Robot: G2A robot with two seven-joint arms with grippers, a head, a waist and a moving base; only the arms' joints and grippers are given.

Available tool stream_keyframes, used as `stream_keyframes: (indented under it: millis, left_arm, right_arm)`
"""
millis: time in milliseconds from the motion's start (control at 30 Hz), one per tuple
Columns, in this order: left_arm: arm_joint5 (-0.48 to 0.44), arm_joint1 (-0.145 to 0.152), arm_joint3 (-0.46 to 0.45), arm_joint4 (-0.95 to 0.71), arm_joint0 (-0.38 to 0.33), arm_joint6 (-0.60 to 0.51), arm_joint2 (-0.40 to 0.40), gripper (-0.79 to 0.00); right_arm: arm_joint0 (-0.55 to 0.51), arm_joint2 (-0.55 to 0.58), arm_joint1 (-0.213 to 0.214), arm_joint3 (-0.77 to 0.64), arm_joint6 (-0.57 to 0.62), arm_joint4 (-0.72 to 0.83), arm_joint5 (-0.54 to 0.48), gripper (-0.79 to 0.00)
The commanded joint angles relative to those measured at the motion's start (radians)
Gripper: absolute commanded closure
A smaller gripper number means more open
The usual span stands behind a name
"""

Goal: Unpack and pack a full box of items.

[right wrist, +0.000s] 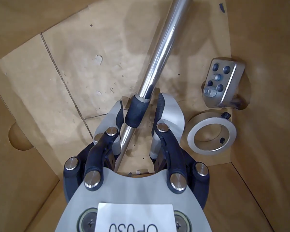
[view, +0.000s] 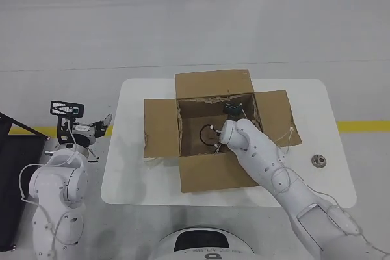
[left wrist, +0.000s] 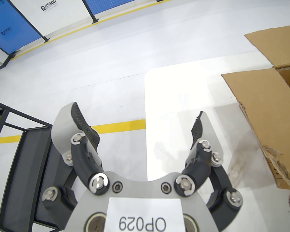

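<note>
Down in the box (view: 214,83) with right claw (right wrist: 141,101), narrowed astride the black sleeve (right wrist: 135,112) on the rod (right wrist: 164,42) but not yet pinching, seemingly for better purchase than slick steel, beside ring (right wrist: 209,150) and block (right wrist: 223,83), with left claw (left wrist: 137,109) parked wide and empty off the tabletop (left wrist: 178,97), out of the way.

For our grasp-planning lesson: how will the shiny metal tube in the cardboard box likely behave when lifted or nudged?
The metal tube looks stiff and polished, so probably slippery; its black sleeve, between the right end effector's fingers, likely grips better. Round, it may roll if nudged. Held off-centre, its long end might dip.
</note>
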Motion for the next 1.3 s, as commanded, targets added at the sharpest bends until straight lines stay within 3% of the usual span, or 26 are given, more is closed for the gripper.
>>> stream_keyframes:
  millis: [0,33,200,267,433,633,967,1133,1267]
  left_arm:
    - [0.000,0.000,0.000,0.000,0.000,0.000,0.000,-0.785]
    - [0.000,0.000,0.000,0.000,0.000,0.000,0.000,-0.785]
    - [0.000,0.000,0.000,0.000,0.000,0.000,0.000,-0.785]
    - [0.000,0.000,0.000,0.000,0.000,0.000,0.000,-0.785]
    - [0.000,0.000,0.000,0.000,0.000,0.000,0.000,-0.785]
    - [0.000,0.000,0.000,0.000,0.000,0.000,0.000,-0.785]
    - [0.000,0.000,0.000,0.000,0.000,0.000,0.000,-0.785]
    - [0.000,0.000,0.000,0.000,0.000,0.000,0.000,-0.785]
    - [0.000,0.000,0.000,0.000,0.000,0.000,0.000,-0.785]
  right_arm:
    - [0.003,-0.003,-0.004,0.007,-0.008,0.002,0.000,-0.049]
    - [0.003,-0.003,-0.006,0.009,-0.011,0.002,0.000,0.000]
    - [-0.008,0.012,-0.006,-0.006,-0.038,-0.008,0.005,0.000]
    - [-0.043,0.039,0.000,-0.076,-0.086,-0.012,0.020,0.000]
    - [-0.225,0.142,0.041,-0.357,-0.186,-0.080,0.005,0.000]
    - [-0.483,0.300,0.079,-0.672,-0.356,-0.082,-0.104,0.000]
    - [-0.862,0.558,0.094,-0.968,-0.846,0.156,-0.452,0.000]
    - [-1.059,0.798,0.100,-1.023,-0.933,0.429,-0.678,0.000]
    - [-1.173,1.004,0.102,-0.944,-0.923,0.673,-0.873,0.000]
